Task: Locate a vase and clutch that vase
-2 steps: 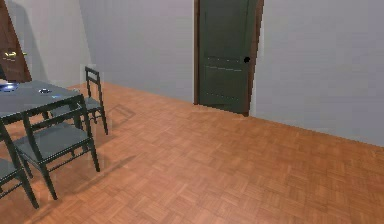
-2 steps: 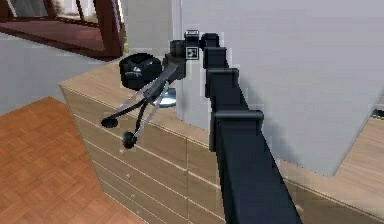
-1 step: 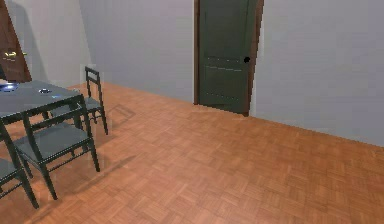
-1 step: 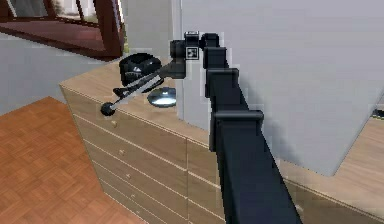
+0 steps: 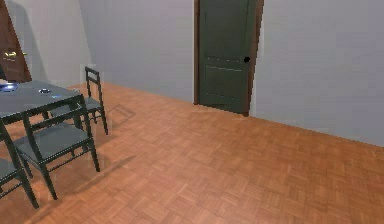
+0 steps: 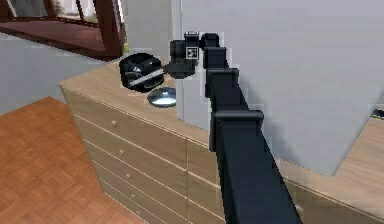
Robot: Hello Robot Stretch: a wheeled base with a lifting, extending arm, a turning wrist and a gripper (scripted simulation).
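Note:
In the arm side view my arm (image 6: 235, 130) reaches out over a wooden dresser (image 6: 120, 125). At the arm's far end is the gripper (image 6: 170, 66), next to a white marker square. Just left of the gripper a dark round thing with pale bands (image 6: 140, 72) stands on the dresser top; its shape is too vague to call it a vase. A small flat grey disc (image 6: 162, 97) lies on the top just in front of it. I cannot tell whether the gripper holds anything or touches the dark thing.
The dresser has several drawers and stands against a grey wall (image 6: 290, 70). A dark-framed window (image 6: 60, 25) is at the arm side view's upper left. The forward view shows a dark table (image 5: 35, 100) with chairs (image 5: 55, 140) at left, a dark door (image 5: 225, 55) ahead, and wood floor (image 5: 230, 160).

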